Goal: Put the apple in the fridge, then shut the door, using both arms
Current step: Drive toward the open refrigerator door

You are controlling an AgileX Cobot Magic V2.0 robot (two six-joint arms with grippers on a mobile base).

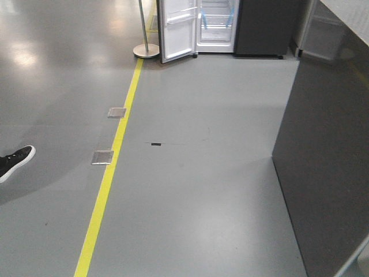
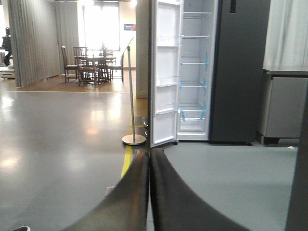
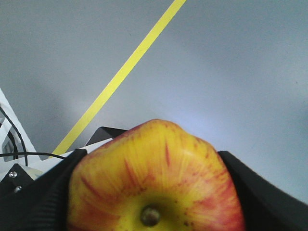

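Filling right gripper (image 3: 155,199), apple (image 3: 154,163) wedged between both fingers (image 3: 43,199).

Black, curved left claw (image 2: 148,155); thin black cable (image 3: 24,154); seemingly two silver screws (image 3: 14,174).

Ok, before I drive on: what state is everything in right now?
Tall narrow white-lined fridge door: swung open.
Dark grey fridge: open, visible white shelves bare.
Red-and-yellow round apple: held off the floor, not yet in the fridge.
Right arm's black fingers: shut on the apple.
Left arm's black fingers: shut together, nothing between them.
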